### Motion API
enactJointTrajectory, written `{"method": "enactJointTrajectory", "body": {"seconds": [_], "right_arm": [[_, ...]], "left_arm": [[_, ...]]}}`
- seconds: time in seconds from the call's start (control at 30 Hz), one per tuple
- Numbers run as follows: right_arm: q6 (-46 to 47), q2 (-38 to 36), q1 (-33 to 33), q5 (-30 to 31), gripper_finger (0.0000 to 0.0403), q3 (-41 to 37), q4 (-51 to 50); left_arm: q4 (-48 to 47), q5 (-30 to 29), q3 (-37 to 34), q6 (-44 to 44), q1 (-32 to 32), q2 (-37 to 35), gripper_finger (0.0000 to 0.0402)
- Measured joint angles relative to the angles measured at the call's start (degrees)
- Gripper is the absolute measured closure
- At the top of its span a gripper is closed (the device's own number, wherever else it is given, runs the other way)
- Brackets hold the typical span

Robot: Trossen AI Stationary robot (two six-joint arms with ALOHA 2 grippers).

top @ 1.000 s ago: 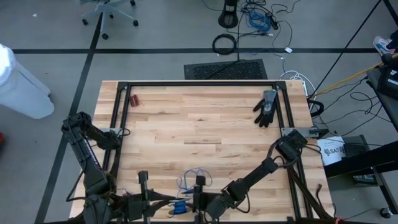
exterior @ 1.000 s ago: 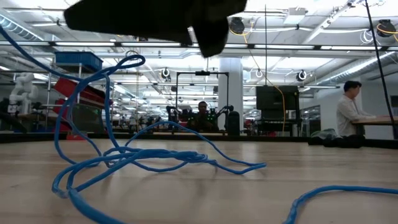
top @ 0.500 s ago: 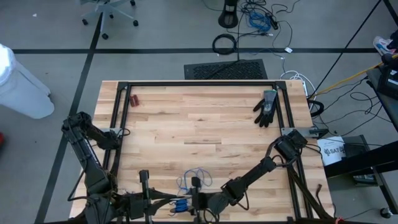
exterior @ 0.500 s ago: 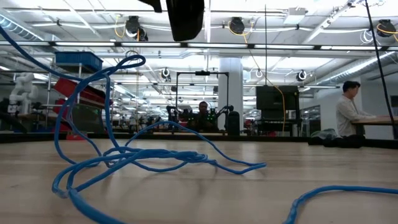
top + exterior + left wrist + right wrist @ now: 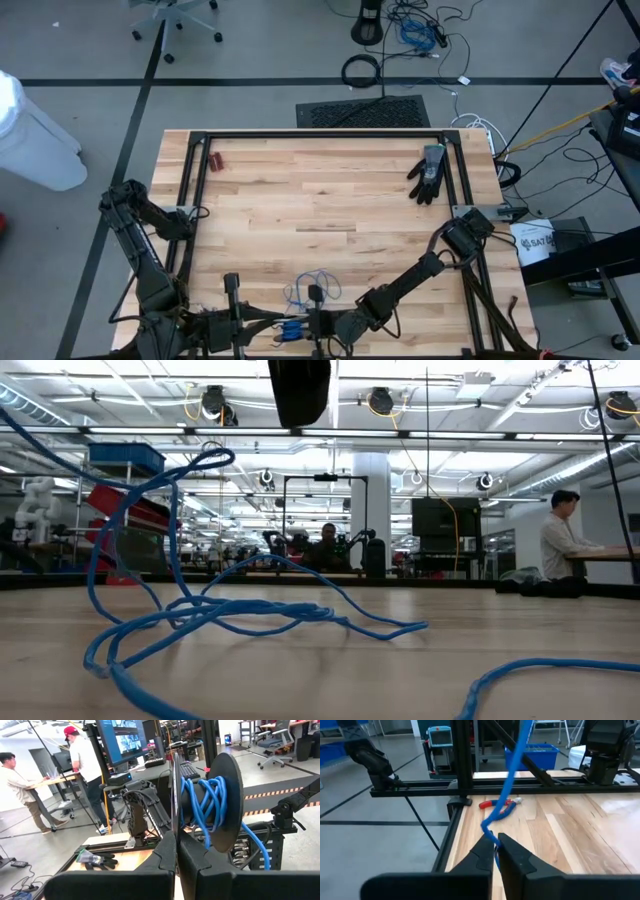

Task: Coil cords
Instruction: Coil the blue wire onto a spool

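Note:
The blue cord (image 5: 310,289) lies in loose loops (image 5: 215,615) on the wood table near its near edge. Part of it is wound on a black spool (image 5: 207,800) that shows as a blue spot (image 5: 289,331) in the high view. My left gripper (image 5: 176,840) is shut on the spool, lifted off the table. My right gripper (image 5: 496,846) is shut on a free stretch of the cord just beside the loops (image 5: 314,293). A dark part of the right arm (image 5: 300,390) hangs above the loops in the low view. My left gripper pinches the rim of the spool's thin black flange (image 5: 173,827) between its two fingers. The spool is lifted clear, its axis level, and the cord (image 5: 252,840) runs off its core and down. My right gripper pinches a single strand of the blue cord (image 5: 491,834) between its fingertips. The fingers lie roughly level and point toward the table's left edge. From the fingers the cord bends and rises out of the right wrist view (image 5: 517,750).
Small red-handled pliers (image 5: 215,160) lie at the near left corner, and a black glove (image 5: 428,173) at the far right. A black frame (image 5: 320,135) runs around the table top. People stand in the room beyond the table.
My right gripper has risen a little and has shut on the blue cord. The loops on the table have kept their shape.

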Motion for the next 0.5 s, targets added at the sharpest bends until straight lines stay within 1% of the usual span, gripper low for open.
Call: {"method": "enactJointTrajectory", "body": {"seconds": [0.17,0.4,0.5], "right_arm": [[0.9,0.0,0.5,0.0,0.0380,0.0,0.0],[1.1,0.0,1.4,1.4,0.0330,0.0,-1.6],[1.1,0.0,1.5,1.3,0.0317,0.0,-1.6]], "left_arm": [[-0.2,0.0,0.0,0.0,0.0,0.0,0.0395],[-0.2,0.0,0.0,0.0,0.0,0.0,0.0395],[-0.2,0.0,0.0,0.0,0.0,0.0,0.0395]]}}
